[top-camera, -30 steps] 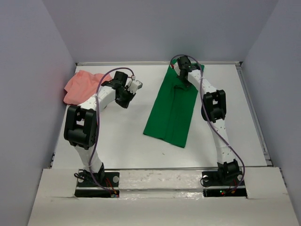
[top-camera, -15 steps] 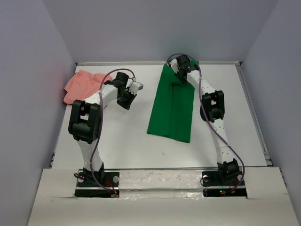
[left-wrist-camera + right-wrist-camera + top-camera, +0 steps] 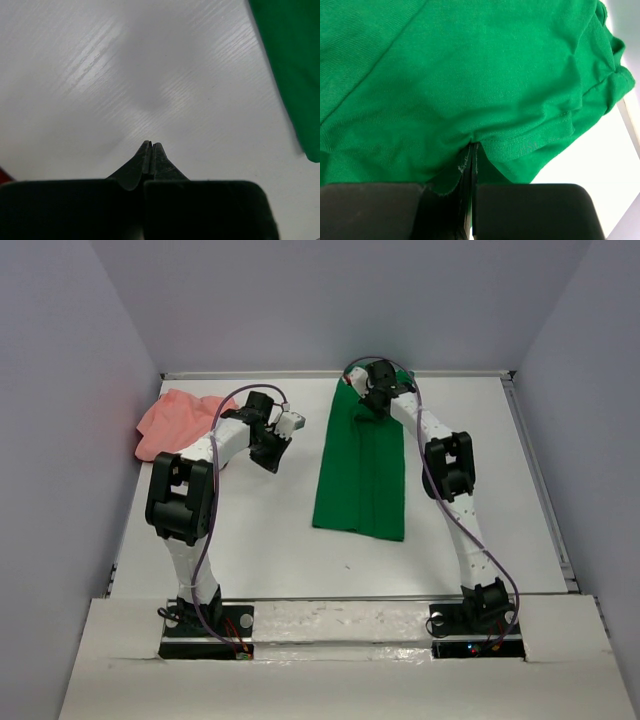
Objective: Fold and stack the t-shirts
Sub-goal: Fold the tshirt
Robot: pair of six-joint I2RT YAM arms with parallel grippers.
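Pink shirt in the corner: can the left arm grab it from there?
Probably yes. The pink shirt lies close beside the left arm, nothing lying between. The left pincer is shut and empty, so it would have to open and swing left first.

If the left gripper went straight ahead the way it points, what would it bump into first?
Probably the bare table: the left gripper points down at it, with the green t-shirt off to one side.
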